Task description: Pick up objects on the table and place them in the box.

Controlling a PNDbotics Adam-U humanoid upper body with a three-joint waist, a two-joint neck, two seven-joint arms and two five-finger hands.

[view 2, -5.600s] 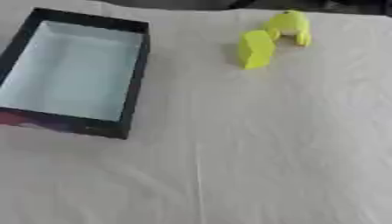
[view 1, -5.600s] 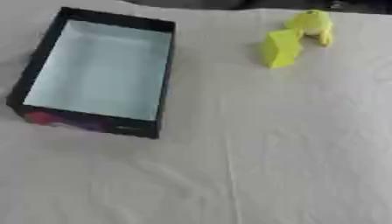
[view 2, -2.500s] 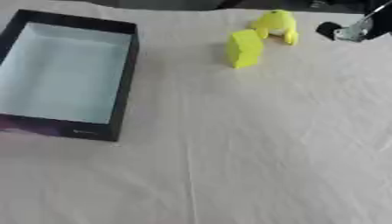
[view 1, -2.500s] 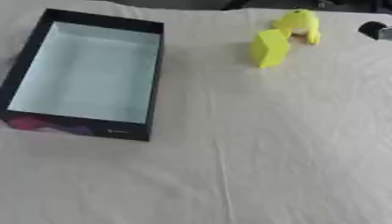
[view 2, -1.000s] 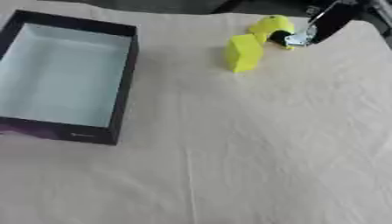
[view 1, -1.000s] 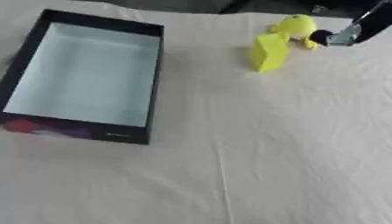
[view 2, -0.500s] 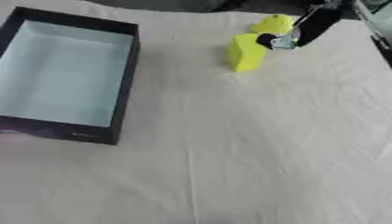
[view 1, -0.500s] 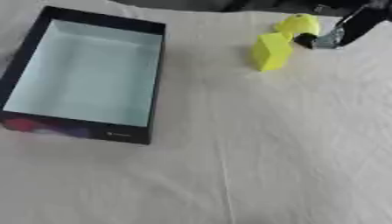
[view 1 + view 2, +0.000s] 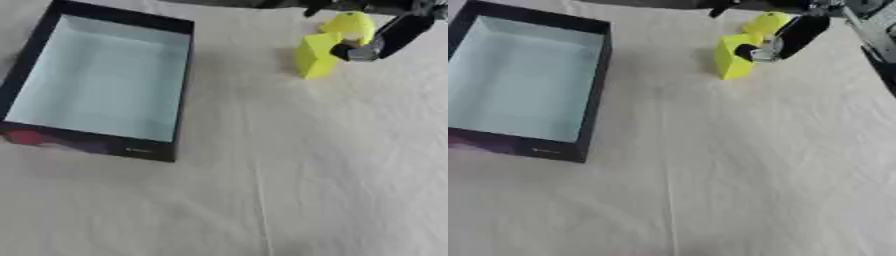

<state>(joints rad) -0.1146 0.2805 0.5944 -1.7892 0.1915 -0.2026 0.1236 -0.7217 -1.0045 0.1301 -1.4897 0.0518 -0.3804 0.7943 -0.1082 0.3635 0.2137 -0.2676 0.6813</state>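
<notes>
A black box with a pale blue inside lies open at the left. At the far right stands a yellow block, and just behind it sits a rounded yellow object. My right hand reaches down from the upper right corner. One bent black finger with a silver joint behind its black tip touches the block's right side, between the two yellow things. Another dark fingertip shows at the top edge beyond them. Nothing is lifted. The rest of the hand is cut off by the picture's edge. My left hand shows in neither view.
A cream cloth with soft creases covers the whole table. The box's near wall carries a red and purple print. A dark strip runs along the top edge of the right eye view.
My right hand has come in from the upper right and moved left and down until a fingertip reached the yellow block. The box and both yellow things have stayed where they were.
</notes>
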